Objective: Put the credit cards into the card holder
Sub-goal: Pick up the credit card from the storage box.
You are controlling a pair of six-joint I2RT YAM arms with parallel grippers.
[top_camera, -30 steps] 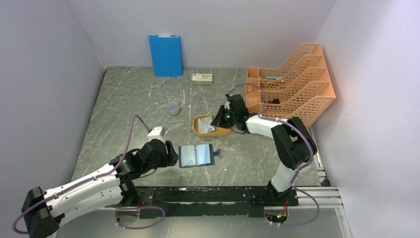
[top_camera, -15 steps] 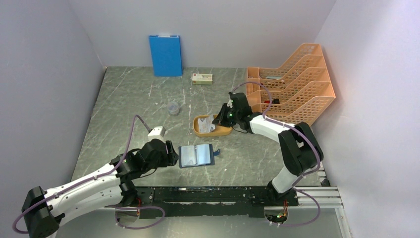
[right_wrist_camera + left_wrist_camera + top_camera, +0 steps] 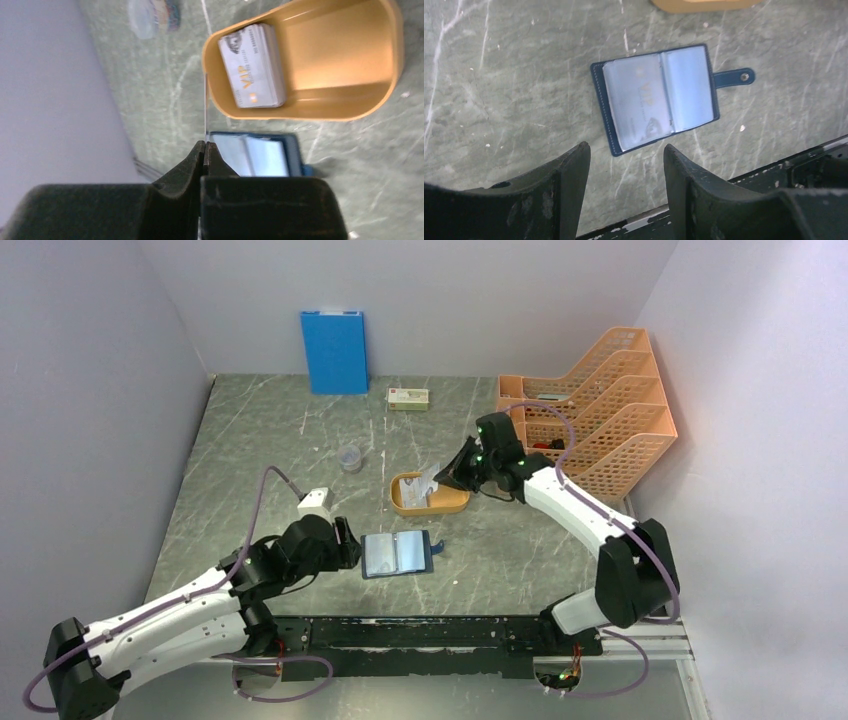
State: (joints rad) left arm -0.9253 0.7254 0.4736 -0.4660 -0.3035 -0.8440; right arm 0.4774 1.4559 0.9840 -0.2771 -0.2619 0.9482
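Observation:
The navy card holder lies open on the table, its clear sleeves up; it also shows in the left wrist view and the right wrist view. My right gripper is shut on one credit card, held edge-on above the left end of the orange tray. A stack of credit cards lies in the tray. My left gripper is open and empty, just left of the card holder, its jaws apart.
A blue board leans on the back wall. A white box with a red label lies at the back. An orange file rack stands at the right. A small clear cup sits left of the tray.
My right gripper has risen out of the orange tray with one card pinched in it, and its arm has swung up and right. My left arm has barely moved.

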